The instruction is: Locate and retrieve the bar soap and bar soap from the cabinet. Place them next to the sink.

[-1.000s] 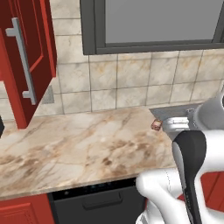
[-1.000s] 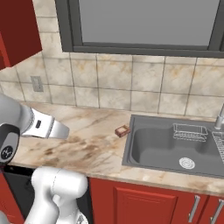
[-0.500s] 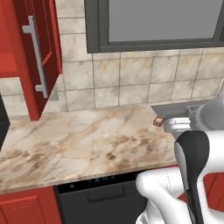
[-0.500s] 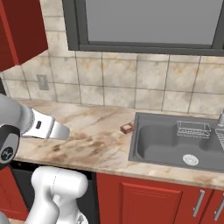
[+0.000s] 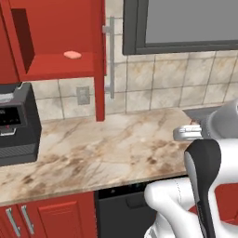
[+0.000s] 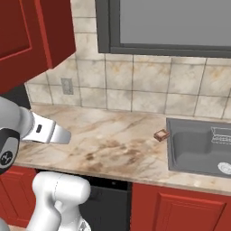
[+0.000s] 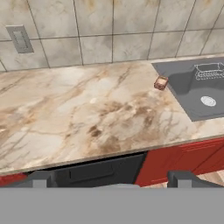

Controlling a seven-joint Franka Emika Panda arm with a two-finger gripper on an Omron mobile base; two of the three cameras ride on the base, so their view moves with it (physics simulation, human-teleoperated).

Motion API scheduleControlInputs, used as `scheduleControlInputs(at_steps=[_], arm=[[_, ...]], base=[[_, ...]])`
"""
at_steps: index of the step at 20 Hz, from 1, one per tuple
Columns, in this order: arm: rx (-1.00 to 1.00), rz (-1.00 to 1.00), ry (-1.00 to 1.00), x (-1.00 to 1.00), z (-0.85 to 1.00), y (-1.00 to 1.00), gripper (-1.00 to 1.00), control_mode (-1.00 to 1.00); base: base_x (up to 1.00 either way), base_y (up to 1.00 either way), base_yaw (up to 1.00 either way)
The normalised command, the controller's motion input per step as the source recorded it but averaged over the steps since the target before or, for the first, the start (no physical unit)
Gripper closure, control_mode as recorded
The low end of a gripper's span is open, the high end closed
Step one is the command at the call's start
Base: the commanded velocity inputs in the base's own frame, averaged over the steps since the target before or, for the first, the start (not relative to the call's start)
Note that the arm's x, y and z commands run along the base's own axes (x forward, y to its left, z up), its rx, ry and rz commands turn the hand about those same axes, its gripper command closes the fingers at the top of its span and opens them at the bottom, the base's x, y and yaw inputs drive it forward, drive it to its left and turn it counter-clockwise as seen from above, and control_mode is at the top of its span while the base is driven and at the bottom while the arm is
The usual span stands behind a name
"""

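Observation:
The salmon-pink bar soap (image 5: 72, 55) lies on the shelf of the open red cabinet (image 5: 56, 65), whose door (image 5: 99, 60) stands edge-on with its silver bar handle (image 5: 111, 58). The reddish-brown bar soap (image 6: 161, 135) rests on the marble counter right beside the left rim of the grey sink (image 6: 198, 149); it also appears at the upper right of the hand view as the brown bar (image 7: 161, 82) next to the sink (image 7: 192, 98). My gripper (image 7: 111, 181) is open, holds nothing, and hangs in front of the counter edge, far from both bars.
A black coffee machine (image 5: 16, 125) stands on the counter under the cabinet at the left. A wall outlet (image 5: 83, 95) sits in the tiled backsplash. A dark window (image 6: 167, 22) is above the sink. A dark dishwasher front (image 7: 100, 170) is under the counter (image 7: 78, 113).
The whole picture has slid right, so the camera has travelled left along the counter. The open cabinet shelf with the pink bar and the coffee machine have come into view.

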Motion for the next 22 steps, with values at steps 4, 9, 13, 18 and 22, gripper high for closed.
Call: scheduleControlInputs(at_steps=[4,9,13,18,22], arm=[[0.0,0.0,0.0,0.0,0.0,0.0,-1.0,1.0],[0.0,0.0,0.0,0.0,0.0,0.0,-1.0,1.0],[0.0,0.0,0.0,0.0,0.0,0.0,-1.0,1.0],[0.0,0.0,0.0,0.0,0.0,0.0,-1.0,1.0],[0.0,0.0,0.0,0.0,0.0,0.0,-1.0,1.0]], base=[[-0.08,0.56,0.0],[-0.11,0.57,-0.04],[-0.09,0.56,-0.06],[0.0,0.62,-0.07],[0.0,0.62,-0.05]])
